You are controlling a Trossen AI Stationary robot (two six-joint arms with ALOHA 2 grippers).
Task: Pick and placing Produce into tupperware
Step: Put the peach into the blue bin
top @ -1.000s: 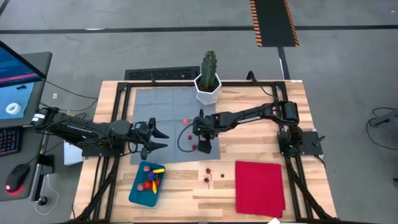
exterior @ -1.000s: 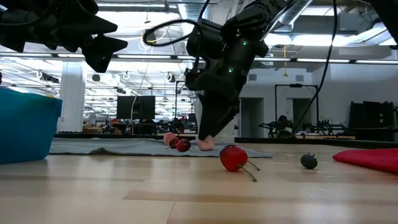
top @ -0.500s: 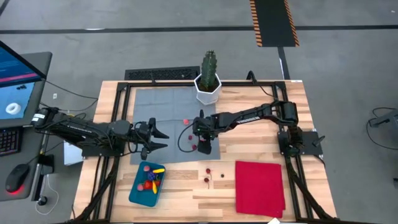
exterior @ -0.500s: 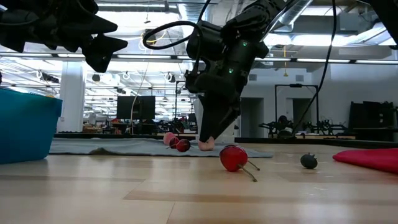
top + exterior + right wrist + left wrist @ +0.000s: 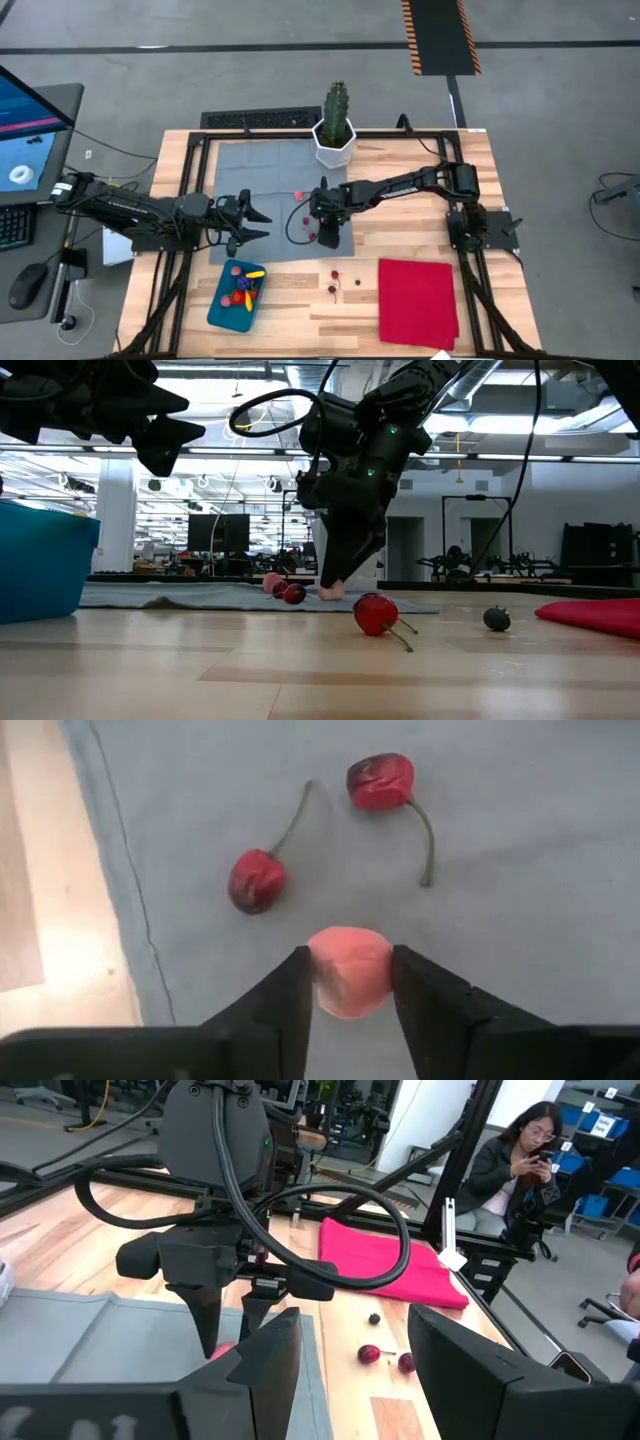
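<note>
A small pink produce piece (image 5: 349, 970) lies on the grey mat (image 5: 265, 170), with my right gripper (image 5: 350, 1000) shut on it, fingers pointing steeply down. Two red cherries (image 5: 256, 880) (image 5: 380, 780) lie on the mat just beyond it. More small produce (image 5: 333, 281) lies on the bare wood nearer the front. The teal tupperware (image 5: 235, 292) stands at the front left with several pieces inside. My left gripper (image 5: 262, 222) hovers open and level above the mat's left part, holding nothing. My right gripper pinches the pink piece by its two opposite sides (image 5: 318, 975) between its two fingers (image 5: 290, 995). The fingers come from above, slanting down. The piece rests on the grey mat (image 5: 330, 593).
A cactus in a white pot (image 5: 335, 130) stands at the mat's far edge. A red cloth (image 5: 418, 300) lies flat at the front right. A red cherry (image 5: 375, 613) and a dark one (image 5: 496, 619) lie on the wood. A person sits beyond the table's right side (image 5: 510, 1160).
My right gripper has stayed over the pink piece and drawn its fingers in on it. The piece stays on the mat.
</note>
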